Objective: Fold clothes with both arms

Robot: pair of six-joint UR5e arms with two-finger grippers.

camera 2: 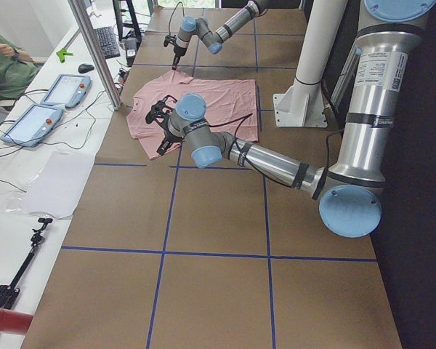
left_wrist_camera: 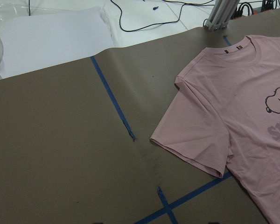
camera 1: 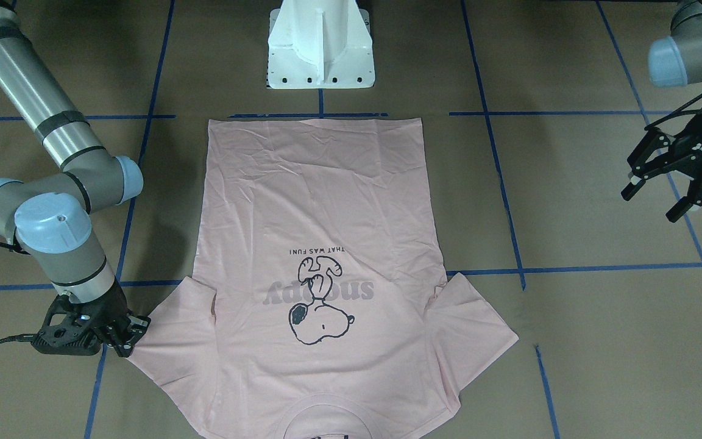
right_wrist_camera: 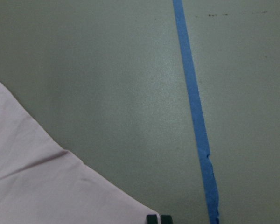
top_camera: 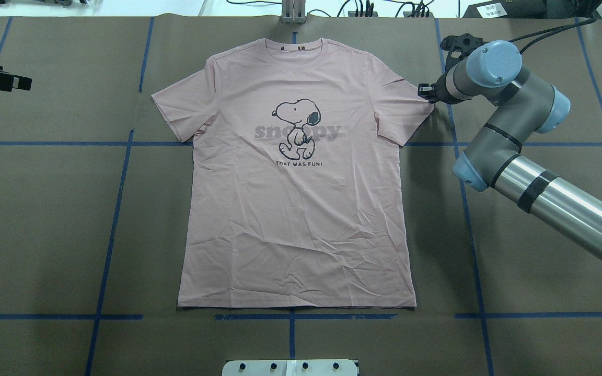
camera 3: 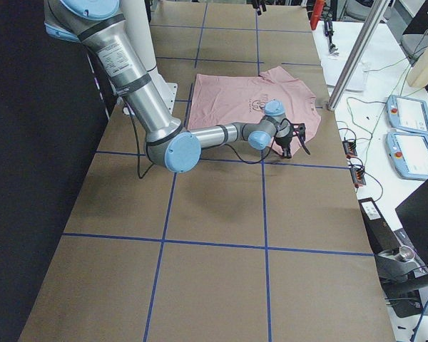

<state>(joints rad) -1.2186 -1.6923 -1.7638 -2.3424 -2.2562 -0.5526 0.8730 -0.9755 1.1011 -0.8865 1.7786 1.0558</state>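
T-shirt (top_camera: 301,209) is laid flat, print up, mid-table (top_camera: 45,235). Right gripper (camera 1: 131,335) is set low at one sleeve tip with its fingertips (right_wrist_camera: 152,218) pretty much closed together. Whether cloth is actually caught can't be told. Left gripper (camera 1: 651,206) is held well off to the side, jaws spread wide.

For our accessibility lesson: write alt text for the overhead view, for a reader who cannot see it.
A pink T-shirt lies flat, print up, on a brown table with blue tape lines. The right arm reaches in from the right, the right gripper at a sleeve corner; the left gripper shows at the left edge, clear of the shirt.
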